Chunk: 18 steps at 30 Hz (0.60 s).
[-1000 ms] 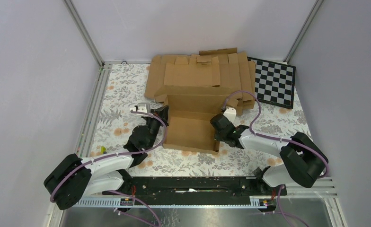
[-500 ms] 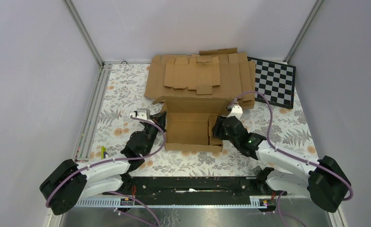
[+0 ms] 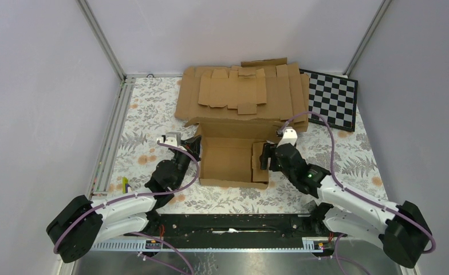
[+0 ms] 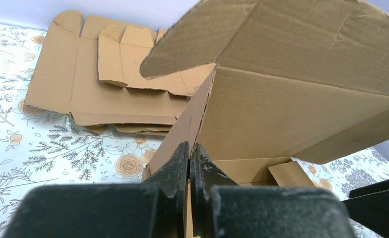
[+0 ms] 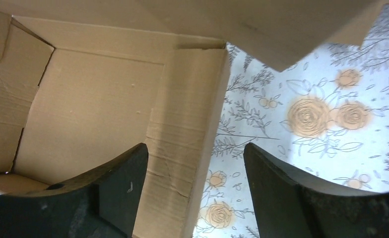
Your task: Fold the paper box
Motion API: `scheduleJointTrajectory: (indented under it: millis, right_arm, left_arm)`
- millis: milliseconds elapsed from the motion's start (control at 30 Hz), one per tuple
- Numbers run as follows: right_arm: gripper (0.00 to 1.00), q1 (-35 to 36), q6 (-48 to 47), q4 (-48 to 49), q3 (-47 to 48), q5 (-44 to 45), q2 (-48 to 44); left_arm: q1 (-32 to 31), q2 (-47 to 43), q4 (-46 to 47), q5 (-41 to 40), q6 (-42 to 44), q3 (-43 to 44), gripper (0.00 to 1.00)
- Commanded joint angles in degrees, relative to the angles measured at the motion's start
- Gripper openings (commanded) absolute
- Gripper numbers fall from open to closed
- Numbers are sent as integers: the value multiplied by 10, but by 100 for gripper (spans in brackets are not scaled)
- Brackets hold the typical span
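On your floral worktop (image 3: 348,154), the pile of flat blanks (image 3: 279,94) is lying against the far edge. The paper box (image 3: 228,160) is sitting just in front of it at mid-width, half formed, with its back panel raised. Your left gripper (image 4: 189,153) is pinching the box's left wall between pressed-together fingers, while your right gripper (image 5: 193,148) is holding its fingers spread, straddling the right-hand flap without clamping it.

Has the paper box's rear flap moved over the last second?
Yes. On the paper box, the rear flap has dropped away from the cardboard pile behind it, uncovering a tab on the pile's top sheet.
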Motion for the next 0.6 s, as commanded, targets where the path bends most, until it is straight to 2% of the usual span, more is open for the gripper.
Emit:
scheduleJointTrajectory:
  millis: [0,100,167,267,333,467,567]
  right_arm:
    - [78,-8,-46,-9,-17,45,-67]
    - [80,-28,-57,-8,-31,56,-120]
    - [85,-56,-71,-5,-30,47,-144]
    - [96,-114,-97,4,-12,-23,-141]
    - [99,-133,-100,20,-5,-61,-133]
    - [99,-136,-106,68,6,-95,-107]
    - [93,-137,-93,77,20,-127,-77]
  left_arm:
    - [-2,-6,-26,8,8,-10,0]
    - [-2,-10,-27,9,13,-10,0]
    - [-2,-10,-27,9,13,-10,0]
    - [-2,-7,-26,11,14,-9,0]
    - [-2,-4,-25,13,14,-8,0]
    - [-2,-4,-26,17,14,-7,0]
    - [-2,-7,-28,19,14,-8,0]
